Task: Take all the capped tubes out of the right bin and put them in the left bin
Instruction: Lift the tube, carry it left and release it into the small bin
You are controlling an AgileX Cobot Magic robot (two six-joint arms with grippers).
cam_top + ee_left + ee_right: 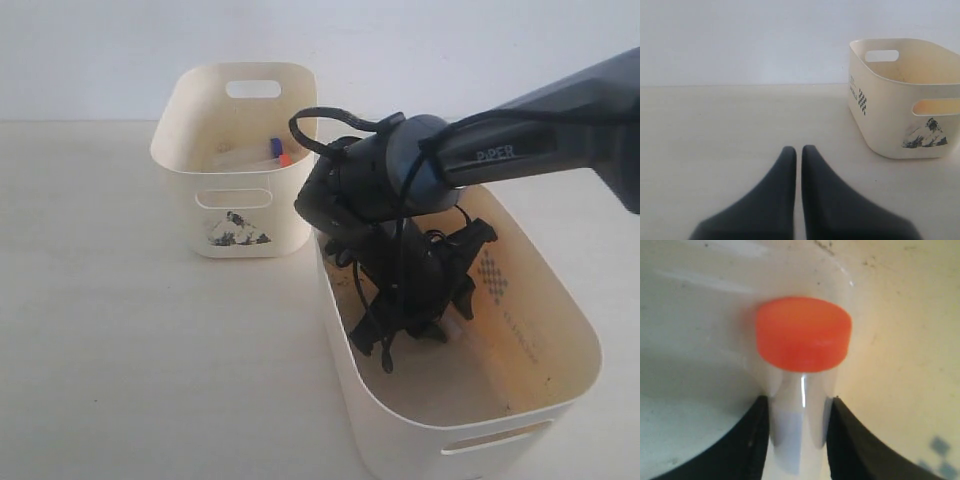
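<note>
Right gripper (798,404) was clamped on an orange-red-capped tube (802,337). Its two black fingers (752,440) pressed the clear body from both sides, just behind the cap, and the cap stood out past the fingertips. Close around gripper and tube was the cream inner wall of the right bin (890,330), marked with dark specks. The exterior view showed the right arm (520,150) reaching down into that bin, with the gripper low inside it.

Beyond the bin's rim, apart from this gripper, stood the left bin (235,215), with a mountain sticker (238,230) on its front. It held capped tubes; one blue cap (275,146) and one orange-red cap (285,158) were visible.

Left gripper (798,150) pointed across the table (715,130). Its fingers were drawn together with only a thin slit between them, gripping nothing. The left bin stood ahead of it, off to one side.
</note>
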